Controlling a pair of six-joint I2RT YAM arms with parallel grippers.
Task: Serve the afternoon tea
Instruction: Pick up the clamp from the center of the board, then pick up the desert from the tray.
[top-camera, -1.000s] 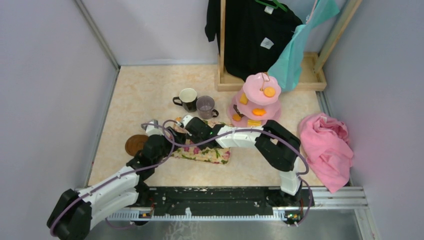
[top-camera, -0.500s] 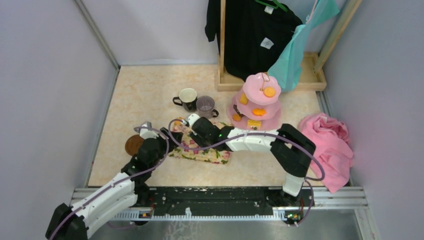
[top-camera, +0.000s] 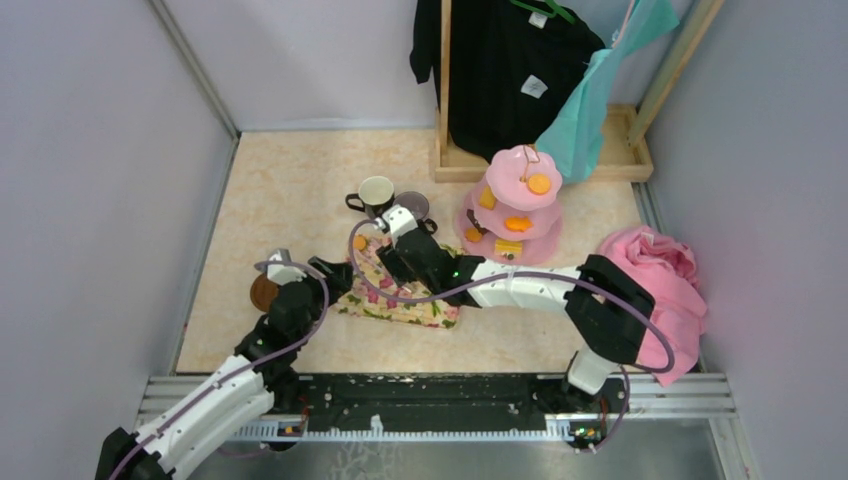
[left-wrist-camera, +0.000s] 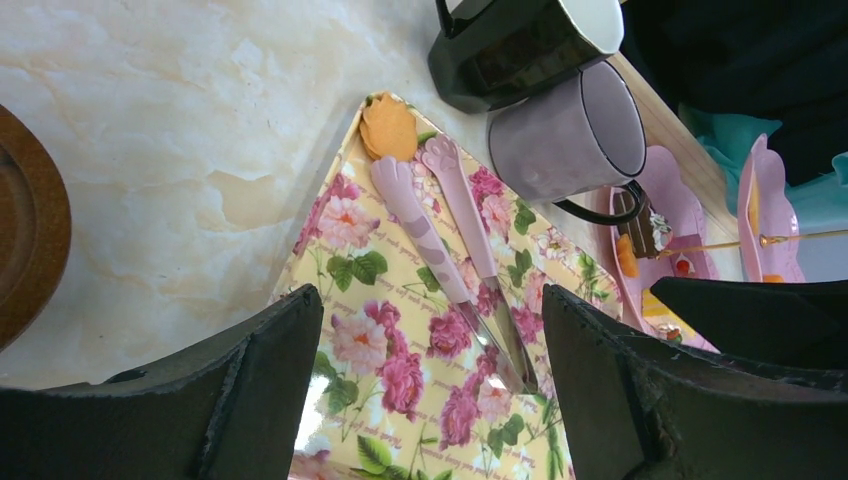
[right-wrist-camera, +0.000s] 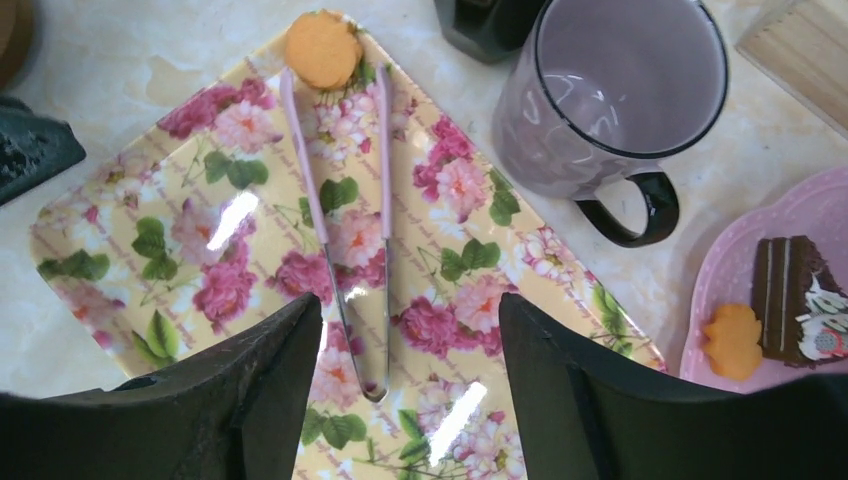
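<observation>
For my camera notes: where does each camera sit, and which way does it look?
Top external: above, behind the bases, looking down on the table; left arm and right arm show.
Left wrist: low, looking along the floral tray toward the black mug; own jaws below.
Right wrist: above the tray, looking down; own jaws below.
Shared: both wrist views show the pink tongs and smoky mug.

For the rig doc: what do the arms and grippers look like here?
The left arm and right arm have white link shells, bulky black joints, a lilac cable looping along each. The left gripper and right gripper have two broad matte-black fingers each. No markings legible.
</observation>
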